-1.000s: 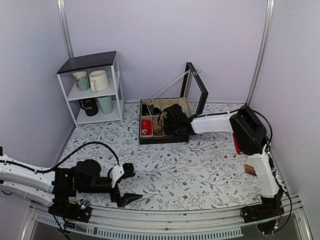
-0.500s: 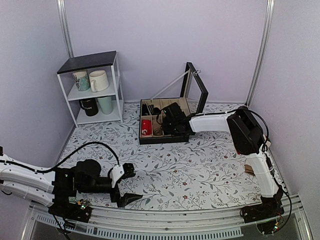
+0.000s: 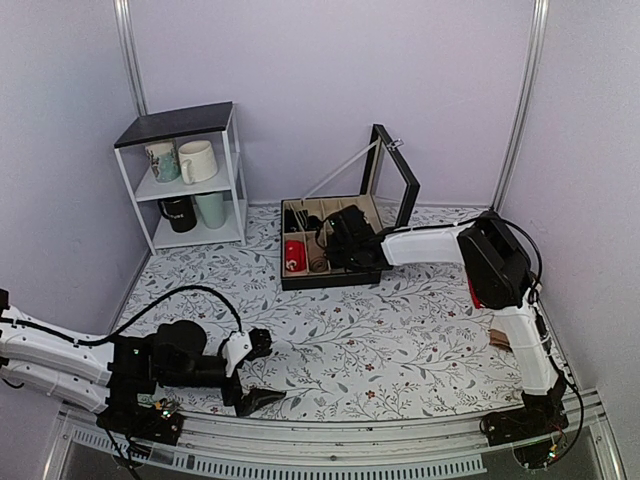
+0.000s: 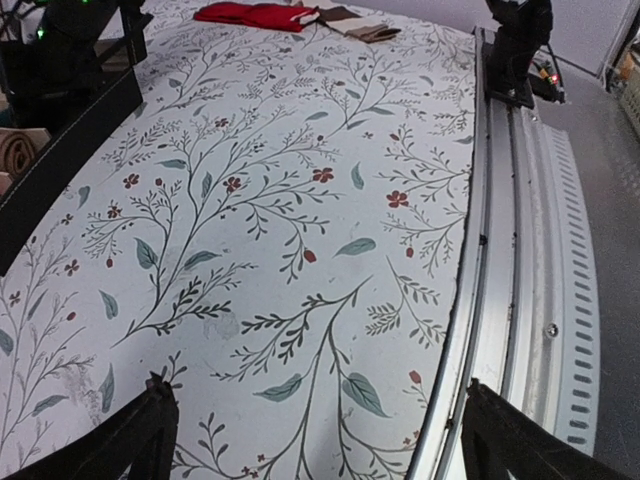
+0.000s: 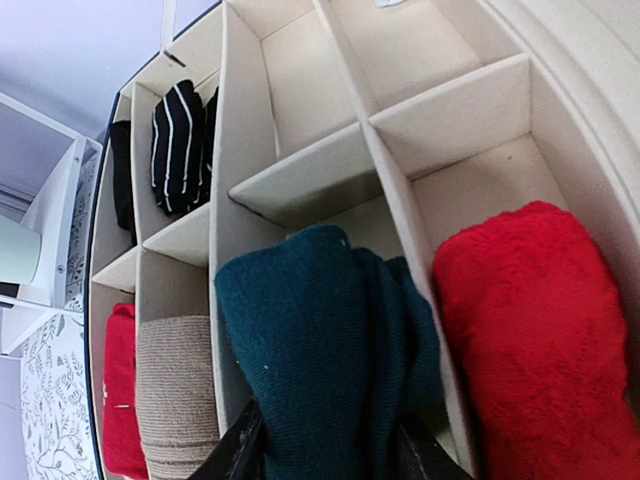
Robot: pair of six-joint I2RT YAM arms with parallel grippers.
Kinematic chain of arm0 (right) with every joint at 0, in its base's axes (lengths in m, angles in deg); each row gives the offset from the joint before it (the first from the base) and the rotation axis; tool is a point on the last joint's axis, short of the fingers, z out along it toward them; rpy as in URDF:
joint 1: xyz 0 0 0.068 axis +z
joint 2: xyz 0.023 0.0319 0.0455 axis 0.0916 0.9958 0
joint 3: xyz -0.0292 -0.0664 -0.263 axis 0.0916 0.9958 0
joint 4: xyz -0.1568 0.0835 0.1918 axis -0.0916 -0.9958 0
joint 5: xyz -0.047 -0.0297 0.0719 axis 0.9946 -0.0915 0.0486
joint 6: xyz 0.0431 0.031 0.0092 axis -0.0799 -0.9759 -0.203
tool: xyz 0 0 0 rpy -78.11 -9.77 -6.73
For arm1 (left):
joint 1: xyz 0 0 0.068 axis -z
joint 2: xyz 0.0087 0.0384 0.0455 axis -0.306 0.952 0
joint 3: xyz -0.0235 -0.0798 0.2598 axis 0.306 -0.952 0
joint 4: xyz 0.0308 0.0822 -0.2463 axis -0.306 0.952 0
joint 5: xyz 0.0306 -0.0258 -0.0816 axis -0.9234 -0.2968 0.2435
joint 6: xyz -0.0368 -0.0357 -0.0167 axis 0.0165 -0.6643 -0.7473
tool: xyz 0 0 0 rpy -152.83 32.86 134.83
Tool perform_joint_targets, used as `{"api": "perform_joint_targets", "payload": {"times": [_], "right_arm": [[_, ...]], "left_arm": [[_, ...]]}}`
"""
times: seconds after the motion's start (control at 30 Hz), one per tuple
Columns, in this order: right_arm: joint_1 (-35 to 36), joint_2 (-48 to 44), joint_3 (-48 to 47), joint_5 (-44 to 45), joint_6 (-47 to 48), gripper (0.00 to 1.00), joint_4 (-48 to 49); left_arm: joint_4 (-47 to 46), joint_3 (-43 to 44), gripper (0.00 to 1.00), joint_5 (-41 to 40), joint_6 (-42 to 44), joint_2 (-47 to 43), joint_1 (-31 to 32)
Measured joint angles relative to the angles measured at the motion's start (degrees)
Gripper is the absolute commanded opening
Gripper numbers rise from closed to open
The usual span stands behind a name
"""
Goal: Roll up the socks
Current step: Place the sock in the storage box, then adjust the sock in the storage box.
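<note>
The rolled dark teal-green socks (image 5: 325, 350) fill the lower middle of the right wrist view, between my right gripper's (image 5: 328, 448) opening black fingers (image 5: 238, 450). The roll sits in a front compartment of the beige divided box (image 5: 300, 175), between a beige roll and a red roll. In the top view my right gripper (image 3: 345, 242) is over the open black box (image 3: 330, 278) at the back, and the socks are hidden under it. My left gripper (image 3: 262, 372) is open and empty, low over the floral cloth near the front edge.
The box also holds a red roll (image 5: 535, 340), a beige roll (image 5: 175, 395), another red roll (image 5: 118, 395) and black striped socks (image 5: 178, 140). Loose red (image 4: 255, 14) and beige-brown socks (image 4: 360, 24) lie at the table's right edge. A white shelf with mugs (image 3: 190, 175) stands back left.
My right gripper shifted slightly over the box while releasing the teal roll. My left gripper stayed where it was.
</note>
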Motion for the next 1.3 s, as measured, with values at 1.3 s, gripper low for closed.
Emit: {"api": "perform_joint_targets", "payload": {"times": [1.3], "right_arm": [[0.96,-17.42,17.35,-3.41,10.64,0.64,6.21]], "left_arm": [[0.17,-0.35,0.99,-2.89,-1.33,-0.07,-1.79]]}}
